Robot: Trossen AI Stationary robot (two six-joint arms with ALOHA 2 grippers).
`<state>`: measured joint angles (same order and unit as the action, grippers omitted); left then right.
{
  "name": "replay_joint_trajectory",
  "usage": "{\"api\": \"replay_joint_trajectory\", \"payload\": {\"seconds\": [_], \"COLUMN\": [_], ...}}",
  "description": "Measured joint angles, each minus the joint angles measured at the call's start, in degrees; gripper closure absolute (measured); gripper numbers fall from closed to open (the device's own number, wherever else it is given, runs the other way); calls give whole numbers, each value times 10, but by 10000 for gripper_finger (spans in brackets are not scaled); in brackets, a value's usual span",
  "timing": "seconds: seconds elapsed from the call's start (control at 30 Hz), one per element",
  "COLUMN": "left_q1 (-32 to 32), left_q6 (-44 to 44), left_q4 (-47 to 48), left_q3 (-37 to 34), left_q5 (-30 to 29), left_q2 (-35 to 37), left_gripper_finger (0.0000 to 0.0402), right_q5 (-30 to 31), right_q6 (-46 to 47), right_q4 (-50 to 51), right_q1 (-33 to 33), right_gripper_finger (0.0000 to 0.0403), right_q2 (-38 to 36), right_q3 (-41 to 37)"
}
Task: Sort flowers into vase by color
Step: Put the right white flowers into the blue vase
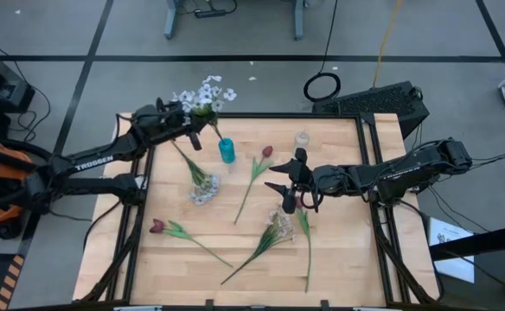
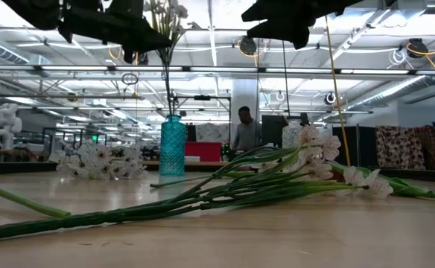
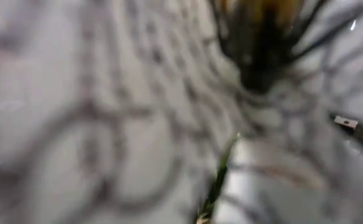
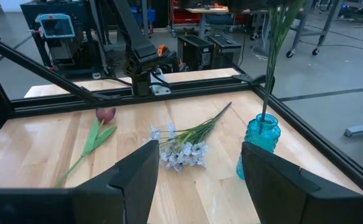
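A white flower spray (image 1: pixel 207 93) stands with its stem in the blue vase (image 1: pixel 226 152) at the table's far left. My left gripper (image 1: pixel 198 131) is shut on that stem above the vase. Near the table's middle my right gripper (image 1: pixel 289 183) hovers open and holds nothing. A second white spray (image 1: pixel 202 187) and three dark red tulips (image 1: pixel 267 151) (image 1: pixel 157 226) lie flat on the table. A third white spray (image 1: pixel 278 226) lies flat below the right gripper. A clear vase (image 1: pixel 302 138) stands at the far middle. My left gripper pinches the white spray's thin green stem (image 2: pixel 164 53) between its fingers, below the blossoms and above the vase's mouth. The fingers come level from the table's left side, across the stem. The stem stands nearly upright, its lower end inside the blue vase (image 2: pixel 171 145).
One tulip's green stem (image 1: pixel 306 246) lies at the near right. A black frame (image 1: pixel 369 147) borders the table's sides. Beyond the far edge a person (image 2: pixel 243 130) stands in the room. Bare wood (image 1: pixel 356 250) shows at the near right.
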<state>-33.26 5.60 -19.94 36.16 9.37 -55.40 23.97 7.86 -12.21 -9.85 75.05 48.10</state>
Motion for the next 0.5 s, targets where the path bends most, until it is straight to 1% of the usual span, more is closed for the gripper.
{"api": "replay_joint_trajectory", "payload": {"seconds": [0.13,0.37,0.5], "left_q1": [0,-5,-5], "left_q6": [-4,-20,-30], "left_q4": [3,47,43], "left_q3": [0,0,0], "left_q5": [-1,-9,-9], "left_q2": [-11,-14,-14], "left_gripper_finger": [373,371,371], "right_q5": [0,0,0], "right_q6": [0,0,-2], "right_q4": [0,1,1], "right_q1": [0,0,0], "right_gripper_finger": [184,184,184], "right_q2": [0,0,0], "right_q3": [0,0,0]}}
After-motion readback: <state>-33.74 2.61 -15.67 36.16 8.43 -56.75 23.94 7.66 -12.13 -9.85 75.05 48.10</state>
